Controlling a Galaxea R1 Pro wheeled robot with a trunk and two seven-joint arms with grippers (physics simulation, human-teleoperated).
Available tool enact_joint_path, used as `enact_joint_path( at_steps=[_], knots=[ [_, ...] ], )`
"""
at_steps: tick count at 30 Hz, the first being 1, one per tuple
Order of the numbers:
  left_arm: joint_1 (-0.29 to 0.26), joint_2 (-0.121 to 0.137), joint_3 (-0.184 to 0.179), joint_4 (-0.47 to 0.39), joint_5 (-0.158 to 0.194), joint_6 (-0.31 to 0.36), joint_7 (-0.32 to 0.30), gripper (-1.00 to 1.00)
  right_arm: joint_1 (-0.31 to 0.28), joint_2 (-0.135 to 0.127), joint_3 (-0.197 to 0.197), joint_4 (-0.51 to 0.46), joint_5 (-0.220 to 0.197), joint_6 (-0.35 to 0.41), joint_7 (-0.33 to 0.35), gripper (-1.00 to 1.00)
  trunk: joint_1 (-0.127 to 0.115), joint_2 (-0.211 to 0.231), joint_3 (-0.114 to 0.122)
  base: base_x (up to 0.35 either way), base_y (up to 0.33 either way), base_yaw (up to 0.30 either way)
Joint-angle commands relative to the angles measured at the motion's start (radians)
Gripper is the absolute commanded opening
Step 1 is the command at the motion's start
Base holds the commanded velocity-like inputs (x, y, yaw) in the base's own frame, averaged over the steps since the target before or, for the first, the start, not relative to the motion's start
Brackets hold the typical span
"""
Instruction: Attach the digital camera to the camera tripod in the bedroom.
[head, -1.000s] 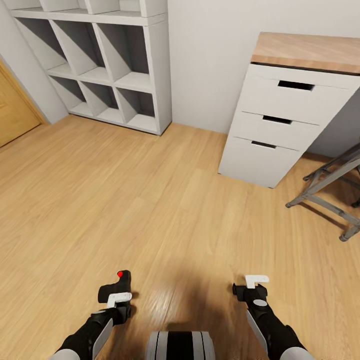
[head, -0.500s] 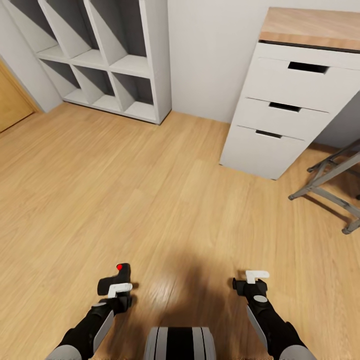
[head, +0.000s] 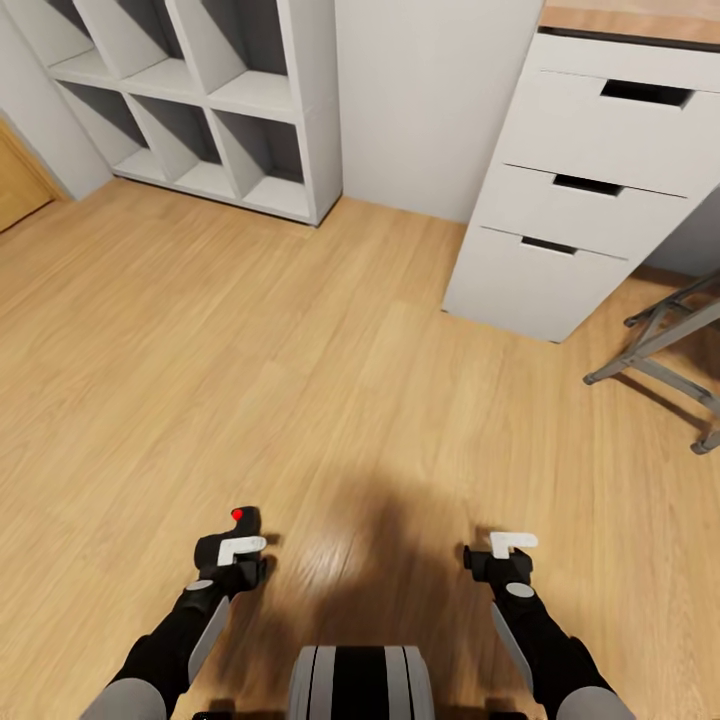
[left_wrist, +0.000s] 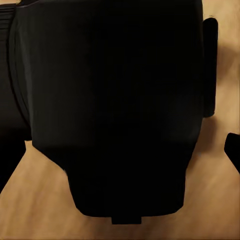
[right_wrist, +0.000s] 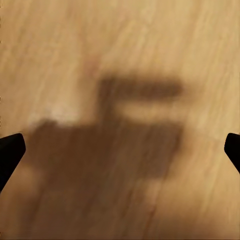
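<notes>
- Digital camera (head: 236, 537): it is sitting in the left gripper (head: 238, 552), low at the left of the head view, its red button (head: 237, 514) facing up.
- In the left wrist view the digital camera (left_wrist: 112, 107) is showing as a big matte-black body right against the lens, with wood floor (left_wrist: 215, 200) peeking around its edges.
- The left gripper is closing on the camera's body, so the camera is hanging above the floor rather than lying on it.
- The right gripper (head: 510, 548) is hovering over the floor at the lower right of the head view, holding nothing.
- In the right wrist view its two dark fingertips (right_wrist: 11, 150) are standing far apart at opposite edges of the picture, with bare wood floor (right_wrist: 150, 45) and the arm's shadow (right_wrist: 125, 145) between them, so its jaws are spread wide.
- A light wood floor (head: 200, 340) is stretching ahead of the robot.
- A white cube shelf (head: 250, 110) is standing against the wall at the upper left.
- A white chest of drawers (head: 590, 190) with a wood top is standing at the upper right.
- A low grey metal folding frame (head: 665, 350) is resting on the floor just beside the drawers, at the right edge.
- A strip of a wooden door (head: 18, 185) is showing at the far left.
</notes>
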Motion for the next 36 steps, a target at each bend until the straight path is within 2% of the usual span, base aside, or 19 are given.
enact_joint_path(
  at_steps=[1, 3, 14, 36],
  knots=[
    [0.000, 0.001, -0.005, -0.005, 0.016, 0.005, 0.007, 1.00, 0.000, 0.000, 0.001, -0.002, 0.005, 0.007, -0.002, 1.00, 0.001, 0.000, -0.005, 0.000, 0.000, 0.000],
    [0.000, 0.000, -0.006, -0.005, 0.015, 0.006, 0.007, 1.00, 0.000, 0.001, 0.002, -0.003, 0.005, 0.007, -0.002, 1.00, 0.002, -0.001, -0.012, 0.000, 0.000, 0.000],
    [0.000, -0.005, -0.007, 0.006, 0.017, 0.006, 0.007, 1.00, 0.000, 0.000, 0.004, -0.005, 0.006, 0.007, -0.002, 1.00, 0.002, -0.001, -0.012, 0.000, 0.000, 0.000],
    [0.000, -0.001, -0.006, 0.007, 0.019, 0.006, 0.007, 1.00, 0.000, 0.000, 0.005, -0.004, 0.008, 0.008, -0.001, 1.00, 0.002, -0.001, -0.012, 0.000, 0.000, 0.000]
  ],
)
